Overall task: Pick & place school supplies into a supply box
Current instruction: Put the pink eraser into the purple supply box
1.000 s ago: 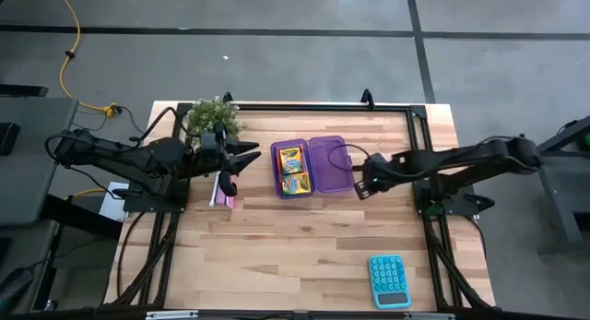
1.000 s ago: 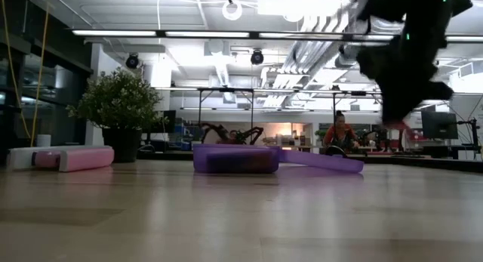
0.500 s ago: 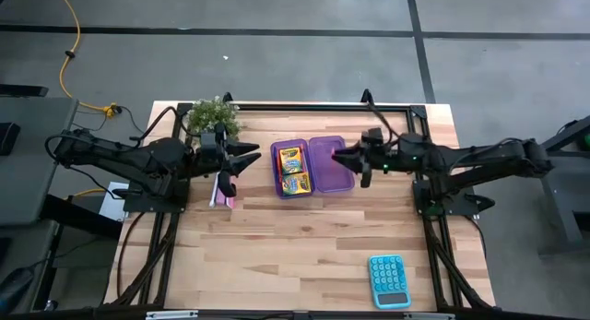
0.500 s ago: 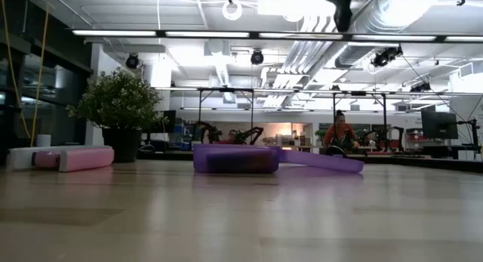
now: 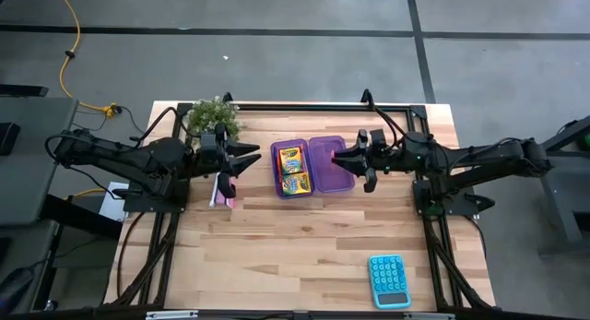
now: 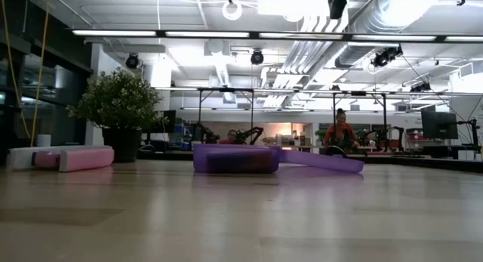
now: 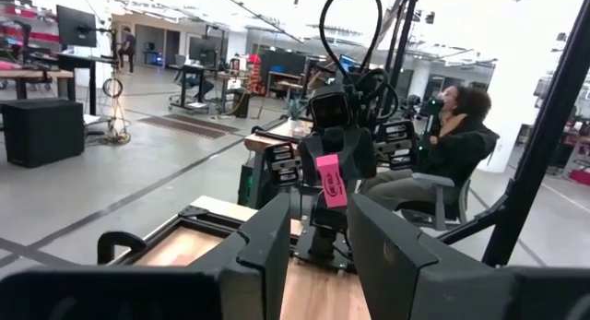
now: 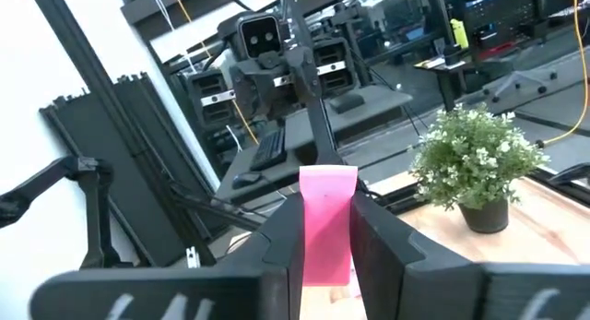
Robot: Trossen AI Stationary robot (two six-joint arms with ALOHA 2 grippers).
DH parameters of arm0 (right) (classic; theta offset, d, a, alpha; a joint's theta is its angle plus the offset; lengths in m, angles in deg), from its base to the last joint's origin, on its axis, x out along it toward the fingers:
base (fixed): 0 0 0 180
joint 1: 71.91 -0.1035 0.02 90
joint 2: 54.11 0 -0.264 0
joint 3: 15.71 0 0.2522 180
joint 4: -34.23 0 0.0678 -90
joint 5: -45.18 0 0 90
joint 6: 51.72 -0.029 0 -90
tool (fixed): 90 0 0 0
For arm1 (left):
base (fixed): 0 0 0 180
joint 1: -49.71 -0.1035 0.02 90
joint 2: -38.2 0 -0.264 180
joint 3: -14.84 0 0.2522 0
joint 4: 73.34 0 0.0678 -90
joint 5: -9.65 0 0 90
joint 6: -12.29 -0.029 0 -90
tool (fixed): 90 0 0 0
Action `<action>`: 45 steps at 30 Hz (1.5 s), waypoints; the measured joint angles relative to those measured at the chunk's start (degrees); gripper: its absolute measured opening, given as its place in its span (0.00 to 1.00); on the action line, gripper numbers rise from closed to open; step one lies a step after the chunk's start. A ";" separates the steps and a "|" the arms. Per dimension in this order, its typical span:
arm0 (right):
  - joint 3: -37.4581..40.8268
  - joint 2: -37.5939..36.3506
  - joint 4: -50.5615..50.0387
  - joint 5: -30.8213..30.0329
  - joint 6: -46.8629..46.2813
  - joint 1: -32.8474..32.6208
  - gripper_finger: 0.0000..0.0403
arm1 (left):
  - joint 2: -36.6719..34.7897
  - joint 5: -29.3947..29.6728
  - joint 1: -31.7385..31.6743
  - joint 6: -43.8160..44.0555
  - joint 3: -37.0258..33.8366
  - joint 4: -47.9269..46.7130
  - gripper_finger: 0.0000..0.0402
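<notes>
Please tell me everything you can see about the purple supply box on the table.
The supply box is a translucent purple plastic case, lying open flat on the wooden table as two rounded rectangular halves side by side. The left half holds two crayon boxes. The right half is empty. The right gripper, fingers shut on a pink eraser, hovers above its right half, not touching it.

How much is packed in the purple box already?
Done: two crayon boxes lie in the supply box's left half. In hand: the right gripper holds a pink eraser above the empty right half. Left: dropping it in. The left gripper waits open by the pink-and-white case.
</notes>
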 joint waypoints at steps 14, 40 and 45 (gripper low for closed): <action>-18.71 21.81 -23.47 -3.10 -0.97 8.15 0.15 | 0.02 0.02 -0.02 0.80 0.00 0.13 0.25; -20.57 48.81 -25.40 -2.56 -29.16 15.54 0.15 | 0.02 0.31 -0.02 0.80 0.00 0.00 0.25; -20.57 48.81 -25.46 -2.59 -29.19 15.54 0.15 | 0.02 0.28 -0.02 0.80 0.00 0.00 0.25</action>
